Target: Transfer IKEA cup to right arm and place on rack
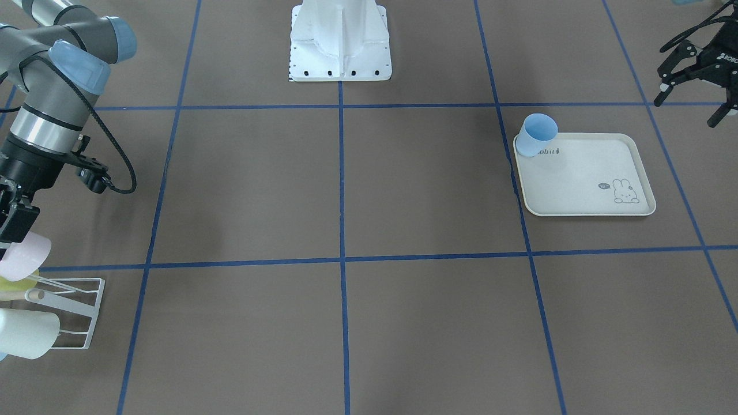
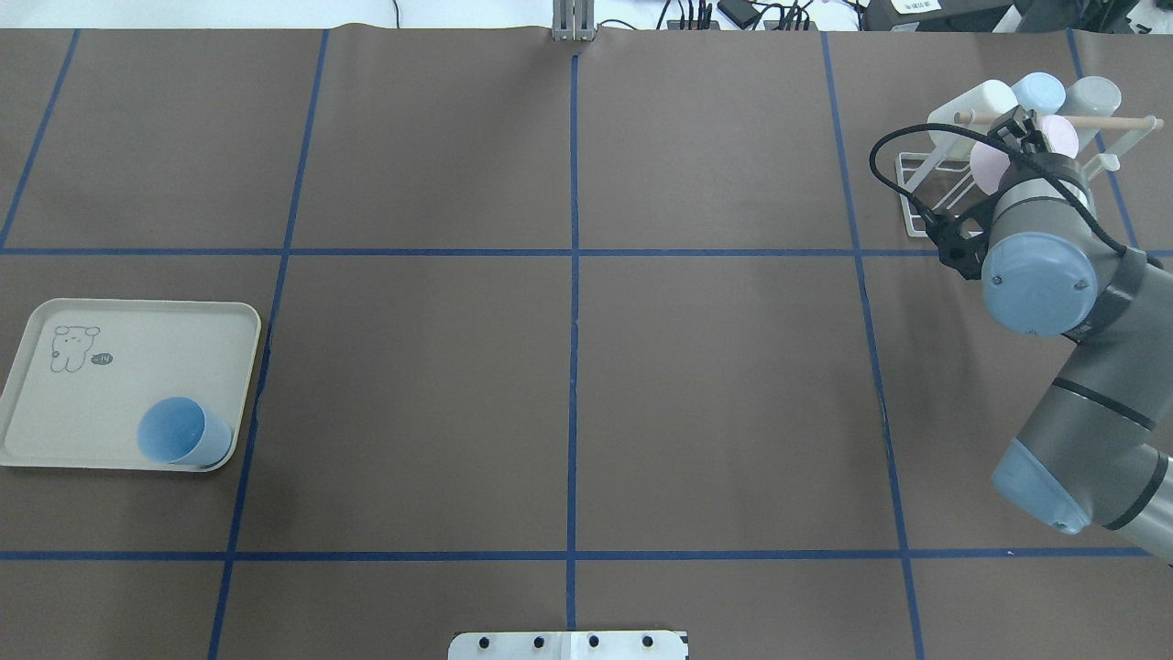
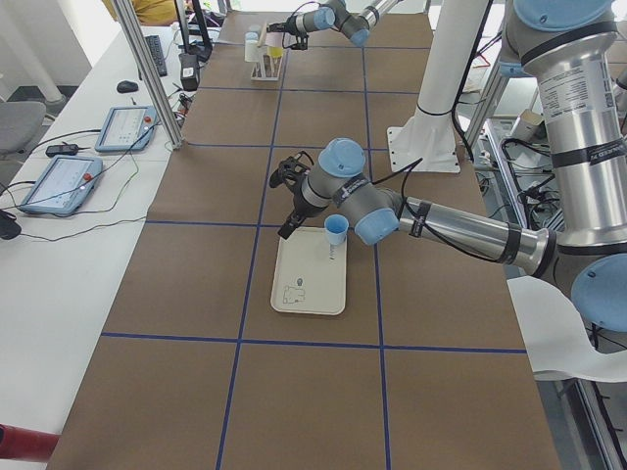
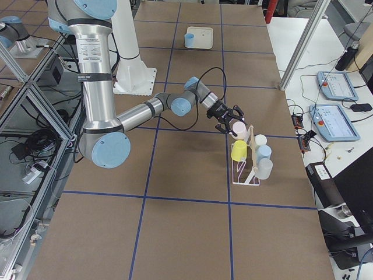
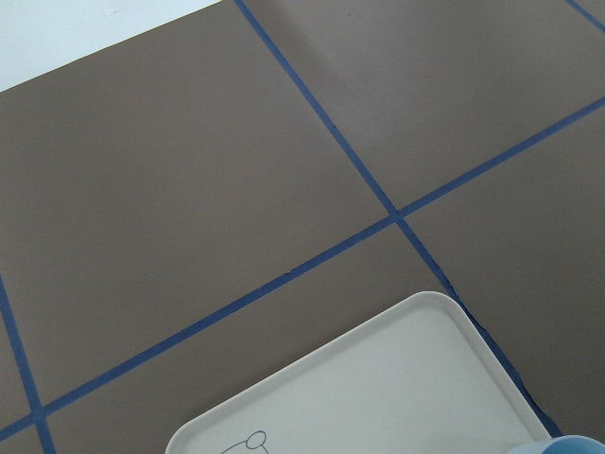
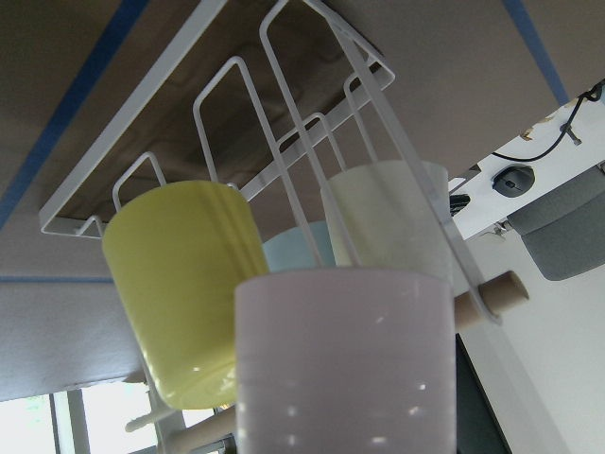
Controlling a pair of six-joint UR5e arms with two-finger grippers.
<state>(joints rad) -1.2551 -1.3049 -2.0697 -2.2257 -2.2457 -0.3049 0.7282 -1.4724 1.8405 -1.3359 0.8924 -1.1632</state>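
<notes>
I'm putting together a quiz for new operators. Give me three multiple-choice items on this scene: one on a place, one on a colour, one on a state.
1. The blue cup on the tray stands:
A in a corner
B dead centre
C upside down on the rim

2. The cup nearest the right wrist camera is:
A green
B pink
C black

3. The left hand is:
A shut on the blue cup
B shut on the tray's rim
C open and empty

Answers:
1 A: the overhead view shows the cup upright in a corner of the tray.
2 B: the pink cup fills the foreground of that view.
3 C: the front view shows the hand apart from cup and tray, its fingers spread with nothing between them.
</notes>
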